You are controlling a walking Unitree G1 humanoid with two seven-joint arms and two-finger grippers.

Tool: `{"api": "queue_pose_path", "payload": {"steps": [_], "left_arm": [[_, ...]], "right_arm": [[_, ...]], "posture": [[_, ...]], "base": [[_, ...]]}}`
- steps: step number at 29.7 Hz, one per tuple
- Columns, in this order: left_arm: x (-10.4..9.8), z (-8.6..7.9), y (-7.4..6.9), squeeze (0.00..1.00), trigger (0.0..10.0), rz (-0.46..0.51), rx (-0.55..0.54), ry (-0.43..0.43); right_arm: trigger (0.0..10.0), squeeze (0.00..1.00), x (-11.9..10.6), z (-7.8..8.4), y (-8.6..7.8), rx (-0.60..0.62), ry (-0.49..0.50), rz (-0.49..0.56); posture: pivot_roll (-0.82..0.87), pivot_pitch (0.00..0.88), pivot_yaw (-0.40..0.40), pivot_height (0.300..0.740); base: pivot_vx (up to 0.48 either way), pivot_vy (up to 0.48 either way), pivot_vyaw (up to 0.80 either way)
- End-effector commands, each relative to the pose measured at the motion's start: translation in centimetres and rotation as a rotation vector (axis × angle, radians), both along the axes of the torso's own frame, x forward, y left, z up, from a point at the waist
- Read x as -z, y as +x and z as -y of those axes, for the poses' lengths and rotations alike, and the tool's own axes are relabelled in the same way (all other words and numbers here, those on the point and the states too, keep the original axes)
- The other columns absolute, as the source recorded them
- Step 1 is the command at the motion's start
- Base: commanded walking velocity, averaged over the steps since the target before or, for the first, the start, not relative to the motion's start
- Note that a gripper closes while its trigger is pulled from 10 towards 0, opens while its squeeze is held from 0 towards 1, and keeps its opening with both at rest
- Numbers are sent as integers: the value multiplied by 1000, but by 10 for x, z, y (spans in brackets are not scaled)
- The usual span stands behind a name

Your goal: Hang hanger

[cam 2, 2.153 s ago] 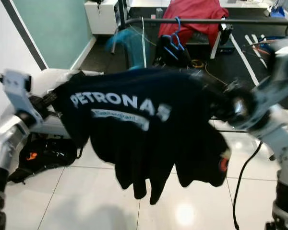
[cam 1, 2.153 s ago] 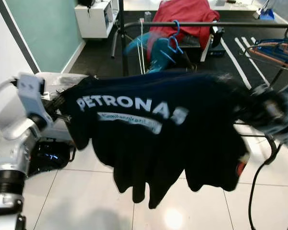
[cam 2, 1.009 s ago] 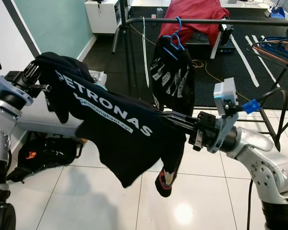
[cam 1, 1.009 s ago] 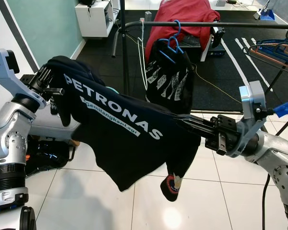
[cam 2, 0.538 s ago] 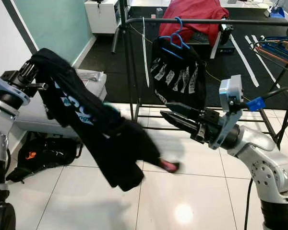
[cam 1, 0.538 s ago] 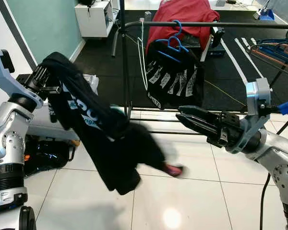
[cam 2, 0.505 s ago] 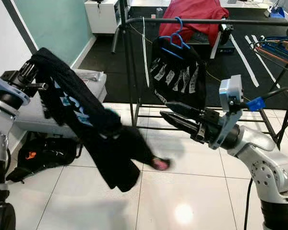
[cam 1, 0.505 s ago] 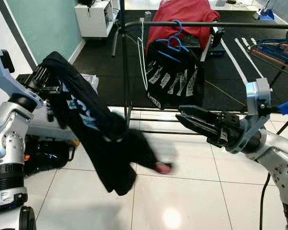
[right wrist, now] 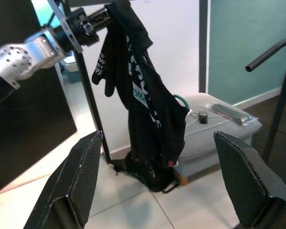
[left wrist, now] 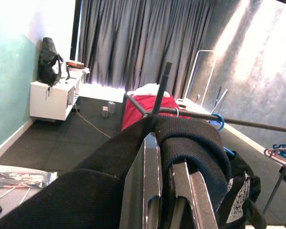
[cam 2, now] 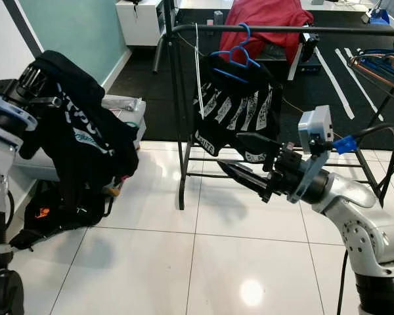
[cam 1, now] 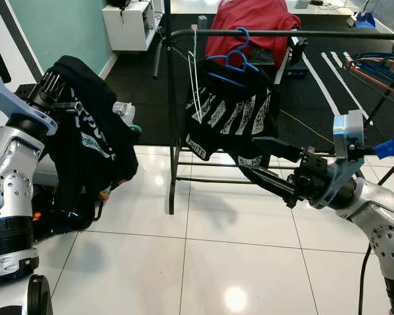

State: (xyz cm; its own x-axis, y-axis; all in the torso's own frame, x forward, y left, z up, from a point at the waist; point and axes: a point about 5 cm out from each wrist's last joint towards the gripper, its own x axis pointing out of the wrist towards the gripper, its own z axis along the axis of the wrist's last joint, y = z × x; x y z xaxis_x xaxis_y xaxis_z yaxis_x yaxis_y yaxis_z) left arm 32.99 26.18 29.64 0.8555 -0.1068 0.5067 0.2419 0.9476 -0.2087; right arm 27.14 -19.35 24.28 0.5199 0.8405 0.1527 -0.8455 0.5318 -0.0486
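A black PETRONAS shirt [cam 1: 85,147] hangs limp from my left gripper [cam 1: 60,94], raised at the left; in the left wrist view the fingers [left wrist: 152,191] are shut on its dark fabric [left wrist: 190,138]. A teal hook-like piece [right wrist: 181,100] pokes out of the shirt. My right gripper [cam 2: 232,151] is open, empty and held low in front of the black clothes rail [cam 1: 282,33], apart from the shirt. A blue hanger [cam 1: 226,59] on the rail carries a black printed shirt [cam 1: 230,118].
A red garment [cam 1: 249,26] lies behind the rail. A grey case [cam 2: 128,108] and a black bag [cam 2: 46,210] sit on the floor under the held shirt. A second rack with blue hangers [cam 1: 381,65] stands at the right. White tiles stretch in front.
The right gripper let go of the PETRONAS shirt and opened. The shirt swung down to the left and now hangs from the left gripper alone. The printed shirt on the rail sways.
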Motion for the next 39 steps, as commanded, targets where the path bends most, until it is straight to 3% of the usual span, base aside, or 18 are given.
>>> {"api": "queue_pose_path", "payload": {"steps": [1, 4, 6, 7, 8, 10, 11, 13, 19, 24, 27, 29, 33, 36, 39], "left_arm": [[-16, 0, -5, 0, 0, 63, 9, -9], [-22, 0, -6, 0, 0, 86, 21, -9], [-31, 9, -11, 0, 0, 132, 130, 6], [-31, 9, -11, 0, 0, 132, 130, 6], [-35, 17, -16, 0, 1255, 162, 208, 25], [-37, 21, -19, 0, 1255, 180, 257, 39], [-40, 29, -26, 0, 10000, 217, 322, 71], [-44, 37, -34, 0, 10000, 263, 382, 100], [-51, 42, -37, 0, 10000, 292, 404, 104], [-58, 48, -41, 0, 10000, 316, 431, 99], [-70, 60, -48, 0, 10000, 367, 489, 83], [-73, 64, -50, 0, 10000, 378, 502, 85], [-76, 68, -53, 0, 10000, 392, 520, 83], [-76, 70, -53, 0, 10000, 392, 522, 78], [-76, 71, -52, 0, 10000, 389, 519, 74]], "right_arm": [[10000, 0, 13, 5, 5, 62, -24, -38], [10000, 0, 24, 9, 9, 107, -45, -73], [10000, 0, 30, 9, 6, 76, -5, -106], [10000, 0, 30, 9, 6, 76, -5, -106], [10000, 0, 32, 8, 2, 46, 21, -116], [10000, 0, 32, 7, 0, 25, 37, -120], [10000, 0, 32, 7, -5, -15, 77, -129], [10000, 0, 30, 8, -12, -69, 136, -141], [10000, 0, 29, 10, -17, -98, 160, -142], [10000, 0, 30, 13, -15, -72, 149, -130], [10000, 0, 30, 12, -2, 28, 78, -78], [10000, 0, 26, 9, -1, 19, 96, -65], [10000, 0, 16, 2, -4, -37, 156, -43], [10000, 0, -1, -7, -12, -149, 242, -5], [10000, 0, -8, -11, -14, -182, 261, 12]], "posture": [[-109, 125, 53, 740], [-111, 120, 55, 740], [-109, 124, 54, 740], [-109, 124, 54, 740], [-110, 127, 56, 740], [-110, 127, 56, 740], [-109, 129, 54, 740], [-108, 131, 55, 740], [-113, 135, 57, 740], [-114, 135, 58, 740], [-109, 135, 58, 740], [-108, 135, 58, 740], [-105, 135, 58, 740], [-105, 135, 58, 740], [-105, 135, 58, 740]], "base": [[0, 0, 0], [0, 0, 0], [0, 0, 0], [0, 0, 0], [0, 0, 0], [0, 0, 0], [0, 0, 0], [0, 0, 0], [0, 0, 0], [0, 0, 0], [0, 0, 0], [0, 0, 0], [0, 0, 0], [0, 0, 0], [0, 0, 0]]}}
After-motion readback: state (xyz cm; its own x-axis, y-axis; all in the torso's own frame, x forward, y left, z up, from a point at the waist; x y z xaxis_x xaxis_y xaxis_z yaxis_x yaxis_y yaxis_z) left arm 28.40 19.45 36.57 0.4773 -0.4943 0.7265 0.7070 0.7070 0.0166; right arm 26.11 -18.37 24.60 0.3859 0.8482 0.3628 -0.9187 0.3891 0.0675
